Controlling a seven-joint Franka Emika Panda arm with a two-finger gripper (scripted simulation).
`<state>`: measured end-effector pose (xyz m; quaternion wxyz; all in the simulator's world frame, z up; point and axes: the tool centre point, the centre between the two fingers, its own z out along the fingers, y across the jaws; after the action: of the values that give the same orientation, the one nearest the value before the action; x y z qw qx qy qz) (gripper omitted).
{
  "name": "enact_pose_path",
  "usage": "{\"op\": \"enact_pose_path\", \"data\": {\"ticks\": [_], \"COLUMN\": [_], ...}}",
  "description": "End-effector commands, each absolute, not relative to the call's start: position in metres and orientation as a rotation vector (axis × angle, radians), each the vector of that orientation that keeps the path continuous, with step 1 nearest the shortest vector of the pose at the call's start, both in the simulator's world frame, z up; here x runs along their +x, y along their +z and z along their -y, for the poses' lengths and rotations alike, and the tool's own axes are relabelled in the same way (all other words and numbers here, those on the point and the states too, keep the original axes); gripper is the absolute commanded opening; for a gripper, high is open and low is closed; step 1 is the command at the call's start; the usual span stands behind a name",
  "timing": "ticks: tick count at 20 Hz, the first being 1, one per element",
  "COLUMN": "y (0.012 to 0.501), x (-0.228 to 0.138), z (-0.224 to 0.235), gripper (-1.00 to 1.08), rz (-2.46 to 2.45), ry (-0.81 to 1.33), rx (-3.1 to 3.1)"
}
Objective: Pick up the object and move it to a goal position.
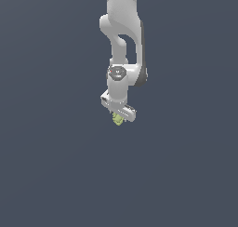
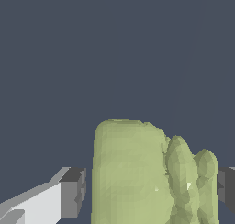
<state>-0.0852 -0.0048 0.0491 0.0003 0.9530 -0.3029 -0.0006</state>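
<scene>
The object [image 1: 118,120] is a tiny yellow-green lumpy thing right under the white arm's hand in the exterior view. In the wrist view the object [image 2: 133,172] looms large between the two fingers. My gripper [image 1: 119,117] reaches down around it, and the wrist view shows the gripper [image 2: 151,191] straddling it. One grey fingertip [image 2: 72,193] stands a small dark gap away from the object's flat side. The other fingertip [image 2: 226,188] sits right beside its lumpy side. The jaws look open around the object, not pressed on it.
A plain dark grey-blue surface [image 1: 56,165] fills both views. The white arm [image 1: 122,35] comes down from the top middle of the exterior view. No goal marker shows.
</scene>
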Motion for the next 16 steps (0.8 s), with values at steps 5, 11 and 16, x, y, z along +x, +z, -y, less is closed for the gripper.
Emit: {"op": "enact_pose_path", "data": {"ticks": [5, 11, 16], "y": [0.0466, 0.0466, 0.0512], "x": [-0.0846, -0.0846, -0.0817], "z": [0.0047, 0.0047, 0.0064], "gripper": [-1.00, -1.00, -1.00], "rz": [0.952, 0.952, 0.952], "ry": [0.000, 0.000, 0.003], "rx": [2.994, 2.994, 2.995]}}
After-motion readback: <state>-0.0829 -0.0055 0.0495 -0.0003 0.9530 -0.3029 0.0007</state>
